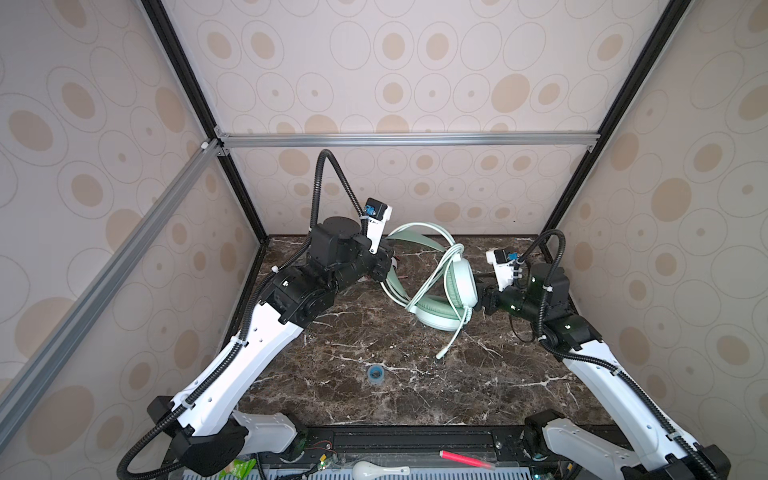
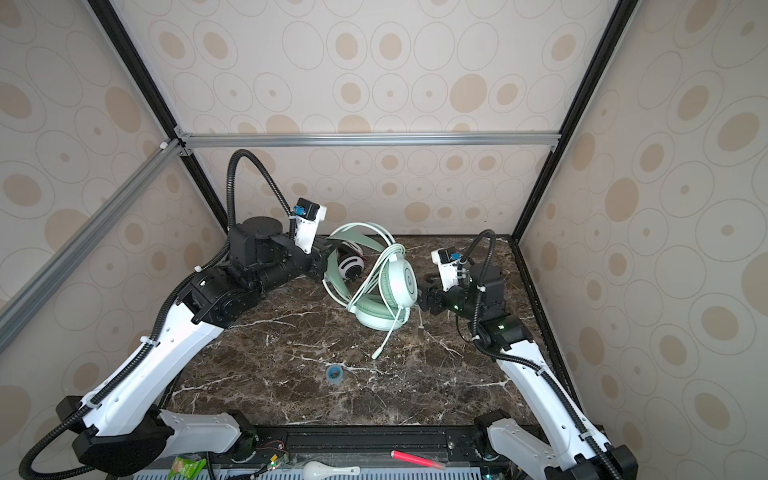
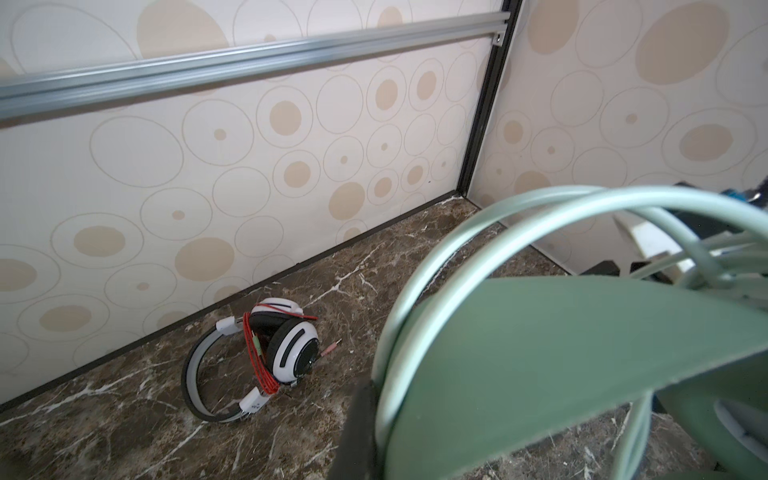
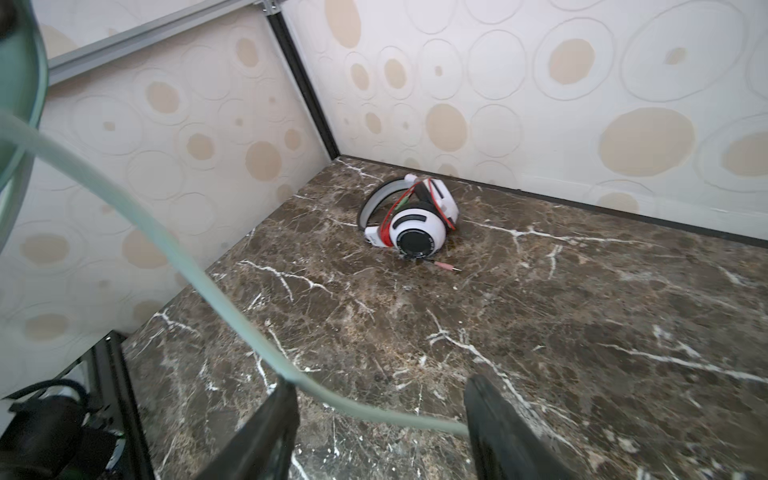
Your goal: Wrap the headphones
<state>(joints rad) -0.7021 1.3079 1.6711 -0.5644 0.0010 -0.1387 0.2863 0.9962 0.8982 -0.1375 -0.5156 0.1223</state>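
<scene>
One small blue ring (image 1: 375,373) lies nearest on the table (image 1: 332,399), a dark brown slab with a glossy marble look, veined in white. Beyond it the plug end of a pale cord (image 1: 454,332) hangs above the stone. The cord is round and rubbery, and it climbs and loops over the mint-green headphones (image 1: 462,279).

That pair is held up above mid-table. One padded oval ear cup hangs flat and the other on edge. Two thin pale hoops arch back over a broad matte green strap.

The right pincer (image 4: 380,384) is just beside the upright cup, on its right in both top views. Its two black fingers (image 4: 507,432) stand apart, released. In the right wrist view the pale cord runs across the gap from one to the other.

The left pincer (image 2: 322,270) is at the opposite side, clenched on the headband where hoops and strap come down. In the left wrist view one dark finger (image 3: 357,419) sits against the hoops.

Farther back, close to the wall (image 1: 415,183) of cream paper with tan ovals, the white-and-black headphones (image 3: 286,345) lie apart from both pincers. They have glossy round cups and a grey band, with a thin red cord (image 3: 259,353) wound around them.
</scene>
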